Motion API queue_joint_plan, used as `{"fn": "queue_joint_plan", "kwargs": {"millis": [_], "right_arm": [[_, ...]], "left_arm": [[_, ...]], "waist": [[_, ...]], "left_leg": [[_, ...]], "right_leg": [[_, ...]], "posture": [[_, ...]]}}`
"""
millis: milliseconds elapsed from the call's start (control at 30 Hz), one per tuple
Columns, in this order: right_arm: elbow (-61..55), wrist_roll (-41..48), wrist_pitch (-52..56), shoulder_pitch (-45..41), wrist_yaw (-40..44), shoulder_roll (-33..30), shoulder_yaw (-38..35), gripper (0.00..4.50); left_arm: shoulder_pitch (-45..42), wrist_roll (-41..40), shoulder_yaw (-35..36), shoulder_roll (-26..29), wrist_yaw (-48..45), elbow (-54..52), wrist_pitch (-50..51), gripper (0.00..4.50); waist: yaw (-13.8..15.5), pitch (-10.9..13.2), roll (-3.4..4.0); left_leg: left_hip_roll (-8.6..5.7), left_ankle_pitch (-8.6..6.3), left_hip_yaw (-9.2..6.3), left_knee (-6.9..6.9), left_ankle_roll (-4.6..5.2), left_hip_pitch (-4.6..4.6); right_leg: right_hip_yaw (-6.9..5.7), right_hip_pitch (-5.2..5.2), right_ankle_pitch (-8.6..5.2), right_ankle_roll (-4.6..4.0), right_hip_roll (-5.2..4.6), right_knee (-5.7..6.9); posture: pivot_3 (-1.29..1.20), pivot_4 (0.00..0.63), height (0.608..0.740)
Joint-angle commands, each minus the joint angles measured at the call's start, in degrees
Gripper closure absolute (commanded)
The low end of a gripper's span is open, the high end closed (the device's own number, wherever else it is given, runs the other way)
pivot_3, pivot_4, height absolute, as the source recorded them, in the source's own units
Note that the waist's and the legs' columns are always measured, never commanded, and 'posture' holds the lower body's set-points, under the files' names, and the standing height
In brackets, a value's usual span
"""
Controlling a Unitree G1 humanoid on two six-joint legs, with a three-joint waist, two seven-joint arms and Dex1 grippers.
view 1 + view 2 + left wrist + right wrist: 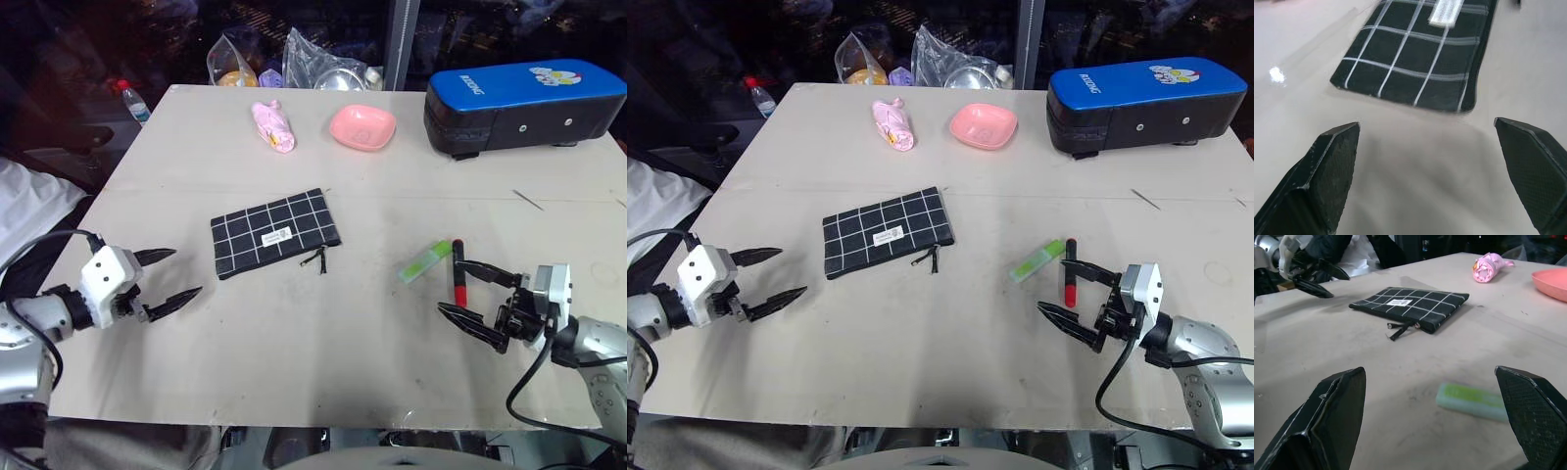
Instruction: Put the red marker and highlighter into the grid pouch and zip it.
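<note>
Left arm: extends in from the left edge of the head views, with the wrist housing white and a black cable looping behind it. The left pincer (176, 274) points toward the centre of the tabletop (323, 323) and slightly downward. Its 2 black fingers (1327, 176) stand wide apart, with nothing between them.

Right arm: extends in from the lower right corner, forearm silver, with a black cable hanging below the wrist. The right pincer (468, 291) points toward the left arm, roughly level above the tabletop. Its 2 fingers (1332, 421) are likewise spread wide and hold nothing.

Both pincers hang clear of the surface, well apart from each other.
</note>
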Motion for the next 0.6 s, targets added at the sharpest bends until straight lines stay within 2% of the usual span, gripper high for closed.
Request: {"fn": "queue_joint_plan", "kwargs": {"millis": [33, 300, 533, 600], "right_arm": [[-0.8, 0.1, -0.7, -0.3, -0.2, 0.3, -0.2, 0.23], [-0.7, -0.3, -0.7, -0.7, -0.2, 0.5, -0.4, 0.23], [-1.2, -0.5, -0.8, 0.3, -0.7, 0.3, -1.4, 0.23], [-1.3, -0.5, -0.8, 0.5, -0.8, 0.1, -1.6, 0.23]], "left_arm": [[-4.4, 7.7, -3.1, 3.0, 1.4, 7.8, -14.4, 0.0], [-14.5, 20.3, -11.2, 2.2, 11.0, 16.4, -37.0, 0.0], [-16.6, 27.2, -17.2, 3.4, 17.6, 21.3, -47.1, 0.0], [-17.9, 27.8, -16.6, 4.0, 20.9, 23.6, -46.7, 0.0]], "waist": [[0.0, 0.0, 0.0], [0.0, 0.0, -0.02], [0.0, 0.0, -0.03], [0.0, 0.0, -0.03]], "left_leg": [[0.0, 0.0, 0.0, 0.0, 0.0, -0.01], [-0.02, 0.0, 0.04, 0.02, 0.02, -0.12], [0.02, 0.01, 0.2, 0.05, 0.03, -0.11], [0.02, 0.01, 0.25, 0.06, 0.03, -0.06]], "right_leg": [[-0.01, -0.01, 0.0, 0.0, 0.0, 0.0], [0.0, -0.05, 0.11, 0.19, -0.02, 0.04], [-0.11, -0.18, 0.15, 0.29, 0.39, 0.25], [-0.08, -0.17, 0.15, 0.3, 0.47, 0.29]], "posture": [[0.0, 0.15, 0.74], [0.0, 0.15, 0.74], [0.0, 0.15, 0.74], [0.0, 0.15, 0.74]]}}
